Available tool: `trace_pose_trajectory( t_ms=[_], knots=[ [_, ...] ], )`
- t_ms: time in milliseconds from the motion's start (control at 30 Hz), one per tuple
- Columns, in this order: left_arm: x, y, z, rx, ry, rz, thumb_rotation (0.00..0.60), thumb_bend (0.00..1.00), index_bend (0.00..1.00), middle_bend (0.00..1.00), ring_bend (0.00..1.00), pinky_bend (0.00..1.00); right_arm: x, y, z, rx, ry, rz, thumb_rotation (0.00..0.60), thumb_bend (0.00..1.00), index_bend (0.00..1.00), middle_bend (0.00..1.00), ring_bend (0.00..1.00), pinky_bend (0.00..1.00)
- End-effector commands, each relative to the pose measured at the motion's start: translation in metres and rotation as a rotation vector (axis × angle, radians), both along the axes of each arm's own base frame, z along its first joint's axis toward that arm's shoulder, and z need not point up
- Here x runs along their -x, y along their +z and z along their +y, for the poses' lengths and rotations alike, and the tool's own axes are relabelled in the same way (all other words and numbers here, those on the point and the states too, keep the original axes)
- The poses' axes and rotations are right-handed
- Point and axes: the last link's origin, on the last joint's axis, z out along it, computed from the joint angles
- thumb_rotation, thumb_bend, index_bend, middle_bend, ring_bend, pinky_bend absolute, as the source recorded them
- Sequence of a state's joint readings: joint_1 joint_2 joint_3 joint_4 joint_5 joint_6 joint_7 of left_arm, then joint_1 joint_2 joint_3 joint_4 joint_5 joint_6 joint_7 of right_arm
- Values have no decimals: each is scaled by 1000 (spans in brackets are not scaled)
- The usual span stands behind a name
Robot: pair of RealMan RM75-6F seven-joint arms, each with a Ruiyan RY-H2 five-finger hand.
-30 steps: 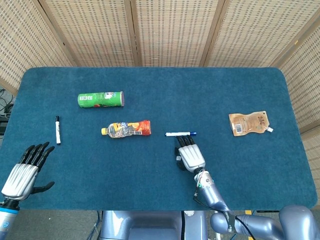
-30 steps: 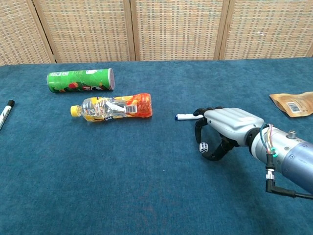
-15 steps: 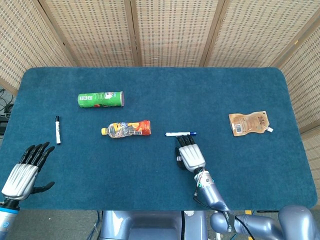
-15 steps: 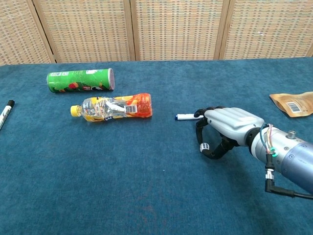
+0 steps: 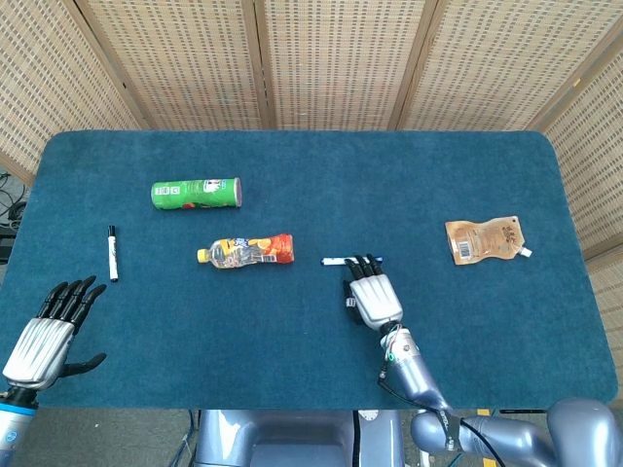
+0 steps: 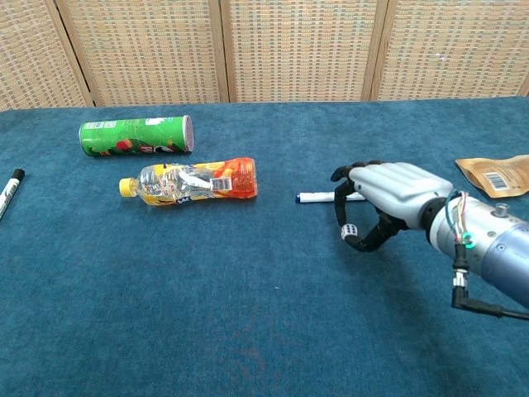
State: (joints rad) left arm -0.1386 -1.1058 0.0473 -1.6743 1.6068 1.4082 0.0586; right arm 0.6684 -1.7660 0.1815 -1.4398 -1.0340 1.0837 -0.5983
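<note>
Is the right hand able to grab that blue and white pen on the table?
Probably yes, once it is empty. The right hand hovers right at the pen, fingers curled over its near end, holding a small white die. No other thing lies between them; the bottle lies well off to the side.

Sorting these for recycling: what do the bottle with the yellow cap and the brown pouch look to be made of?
The yellow-capped drink bottle looks like clear, glossy thin plastic: you see through it. The flat brown spouted pouch seems to be matte flexible film or foil laminate, slightly crinkled.
</note>
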Motion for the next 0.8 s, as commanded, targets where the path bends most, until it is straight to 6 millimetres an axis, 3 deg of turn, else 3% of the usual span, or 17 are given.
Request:
trace_pose_trajectory(
  t_ms=[33, 400, 567, 800],
  knots=[
    [0, 0, 0, 0, 0, -1, 600, 173, 0, 0, 0, 0, -6, 16, -6, 44, 24, 11, 600, 414, 503, 116, 0, 0],
    [0, -1, 0, 1, 0, 2, 600, 174, 0, 0, 0, 0, -20, 79, -26, 184, 67, 38, 600, 414, 508, 116, 0, 0],
    [0, 0, 0, -2, 2, 1, 600, 174, 0, 0, 0, 0, -29, 95, -32, 210, 81, 37, 600, 414, 508, 116, 0, 0],
    [0, 0, 0, -1, 3, -3, 600, 174, 0, 0, 0, 0, -35, 101, -36, 218, 84, 43, 600, 414, 508, 116, 0, 0]
  ],
)
